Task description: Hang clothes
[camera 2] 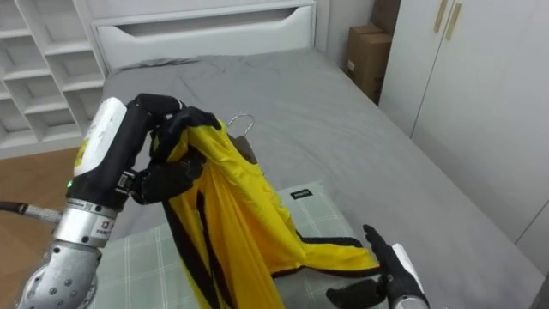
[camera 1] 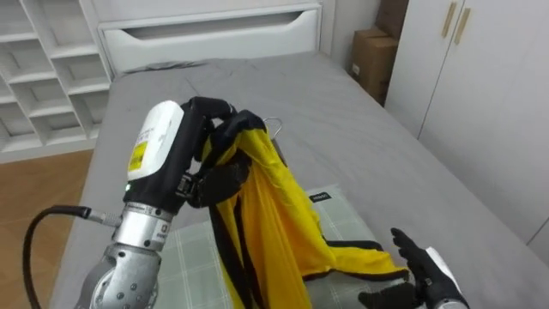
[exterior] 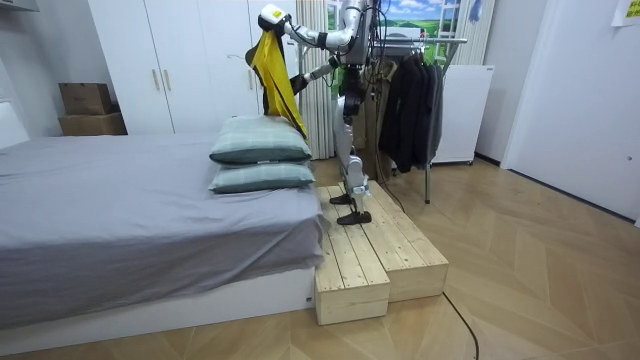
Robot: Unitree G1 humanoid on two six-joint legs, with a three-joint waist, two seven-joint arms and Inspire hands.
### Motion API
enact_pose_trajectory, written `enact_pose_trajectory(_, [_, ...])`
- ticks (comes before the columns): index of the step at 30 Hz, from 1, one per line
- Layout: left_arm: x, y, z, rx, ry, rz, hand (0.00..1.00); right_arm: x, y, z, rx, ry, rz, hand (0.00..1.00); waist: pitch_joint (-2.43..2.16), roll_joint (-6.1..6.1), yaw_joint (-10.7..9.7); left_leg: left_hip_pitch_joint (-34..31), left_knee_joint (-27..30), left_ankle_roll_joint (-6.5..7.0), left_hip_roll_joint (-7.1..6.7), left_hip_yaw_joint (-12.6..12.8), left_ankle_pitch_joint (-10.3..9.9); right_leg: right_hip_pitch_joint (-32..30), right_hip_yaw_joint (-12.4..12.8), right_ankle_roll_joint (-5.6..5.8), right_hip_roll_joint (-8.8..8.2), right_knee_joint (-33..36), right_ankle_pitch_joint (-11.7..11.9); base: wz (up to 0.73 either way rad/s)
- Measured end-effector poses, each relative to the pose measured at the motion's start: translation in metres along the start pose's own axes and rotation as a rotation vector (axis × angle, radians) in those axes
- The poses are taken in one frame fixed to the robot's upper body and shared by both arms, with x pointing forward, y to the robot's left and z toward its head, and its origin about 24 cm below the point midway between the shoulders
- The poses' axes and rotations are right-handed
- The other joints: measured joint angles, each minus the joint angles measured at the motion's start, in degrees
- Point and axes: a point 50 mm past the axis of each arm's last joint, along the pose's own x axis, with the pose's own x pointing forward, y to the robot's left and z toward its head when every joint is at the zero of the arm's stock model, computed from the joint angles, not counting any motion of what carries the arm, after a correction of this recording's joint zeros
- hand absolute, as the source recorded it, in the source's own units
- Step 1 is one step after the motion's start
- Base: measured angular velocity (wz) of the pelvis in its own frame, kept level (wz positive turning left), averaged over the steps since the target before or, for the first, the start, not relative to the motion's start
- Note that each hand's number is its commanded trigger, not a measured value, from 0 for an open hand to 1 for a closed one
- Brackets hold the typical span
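Robot stands on wooden platform (exterior: 380, 250) between bed (camera 1: 360, 129) and clothes rack (exterior: 425, 45). Left hand (camera 1: 206, 150), raised, fingers curled tight round top of yellow garment (camera 1: 274, 223) where a metal hanger hook (camera 1: 273, 125) pokes out; garment hangs down over checked pillow (camera 1: 347, 223). Right hand (camera 1: 422, 266) low, fingers straight and loose, just beside end of garment's sleeve.
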Motion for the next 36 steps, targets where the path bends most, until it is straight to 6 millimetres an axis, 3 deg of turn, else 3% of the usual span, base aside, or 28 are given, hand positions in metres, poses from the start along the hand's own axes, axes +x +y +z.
enact_pose_trajectory(4, [0.001, 0.003, 0.005, -0.002, -0.026, 0.004, 1.00, 0.000, -0.001, 0.001, -0.005, -0.004, 0.016, 0.00, -0.24, 0.42, 0.8, 0.0, 0.1, 0.00, 0.01, 0.0, 0.0, 0.0, 0.0, 0.00, 0.00, 0.1, 0.0, 0.00])
enact_pose_trajectory(13, [0.008, 0.014, 0.011, 0.011, -0.063, 0.035, 1.00, 0.005, -0.002, 0.033, -0.008, -0.130, 0.028, 0.00, -0.19, 0.35, 0.8, -0.1, 0.0, 0.00, 0.00, 0.0, 0.0, -0.2, 0.1, 0.01, 0.01, 0.0, 0.0, 0.00])
enact_pose_trajectory(19, [0.011, 0.016, 0.019, 0.033, -0.103, 0.025, 1.00, 0.005, 0.002, 0.039, 0.017, -0.157, 0.051, 0.00, -0.17, 0.35, 0.8, -0.2, 0.1, 0.01, -0.03, -0.1, 0.0, -0.2, 0.0, 0.06, -0.04, -0.1, -0.1, 0.00])
enact_pose_trajectory(27, [0.011, 0.015, 0.020, 0.082, -0.118, 0.014, 1.00, 0.005, 0.003, 0.062, 0.057, -0.248, 0.089, 0.00, 0.27, 0.97, 0.7, -0.4, 0.0, 0.00, -0.02, 0.0, 0.0, -0.4, 0.3, 0.02, 0.02, 0.0, -0.1, -0.01])
enact_pose_trajectory(32, [0.011, 0.015, 0.019, 0.155, -0.129, -0.035, 1.00, 0.001, 0.009, 0.082, 0.031, -0.339, 0.191, 0.00, 0.28, 1.07, 1.2, -0.8, 0.0, 0.00, 0.05, 0.2, 0.0, -1.0, 0.4, 0.01, 0.06, 0.1, -0.1, -0.02])
enact_pose_trajectory(36, [0.013, 0.013, 0.020, 0.207, -0.142, -0.067, 1.00, -0.001, 0.019, 0.084, -0.008, -0.345, 0.300, 0.00, 0.28, 1.06, 1.4, -0.8, 0.0, 0.00, 0.01, 0.3, 0.0, -1.0, 0.5, 0.01, 0.01, 0.1, -0.1, 0.00])
